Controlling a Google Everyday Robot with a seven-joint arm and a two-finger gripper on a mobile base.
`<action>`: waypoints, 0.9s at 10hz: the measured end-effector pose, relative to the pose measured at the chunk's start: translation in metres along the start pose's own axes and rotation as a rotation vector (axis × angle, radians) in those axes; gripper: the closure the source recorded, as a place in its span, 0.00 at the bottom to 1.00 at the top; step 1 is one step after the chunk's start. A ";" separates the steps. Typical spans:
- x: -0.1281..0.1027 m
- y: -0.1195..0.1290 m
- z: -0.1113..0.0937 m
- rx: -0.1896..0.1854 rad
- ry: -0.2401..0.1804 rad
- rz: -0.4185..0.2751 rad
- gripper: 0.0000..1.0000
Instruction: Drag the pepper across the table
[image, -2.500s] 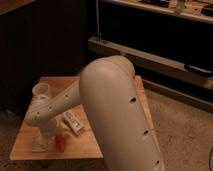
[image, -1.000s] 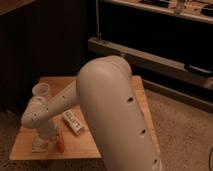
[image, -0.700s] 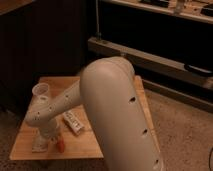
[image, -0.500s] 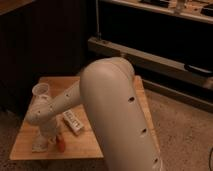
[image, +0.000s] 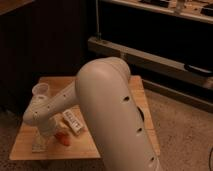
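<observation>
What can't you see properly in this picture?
Camera view:
- Pepper: only part shows beside the gripper, low at the table's front left; the arm covers the rest.
- Packet: label too small to read.
- Table: the arm hides its right side.

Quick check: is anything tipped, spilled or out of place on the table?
Nothing stands out. The cup stands upright at the back left of the table. The white packet lies flat, and the pepper lies beside it near the front edge. The gripper is low, just left of the pepper. No spill is visible.
</observation>
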 end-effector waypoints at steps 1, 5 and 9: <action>0.000 -0.003 0.000 0.003 0.001 0.004 0.20; -0.004 -0.008 0.002 0.006 -0.006 -0.007 0.20; -0.013 -0.009 0.009 -0.011 -0.016 -0.036 0.20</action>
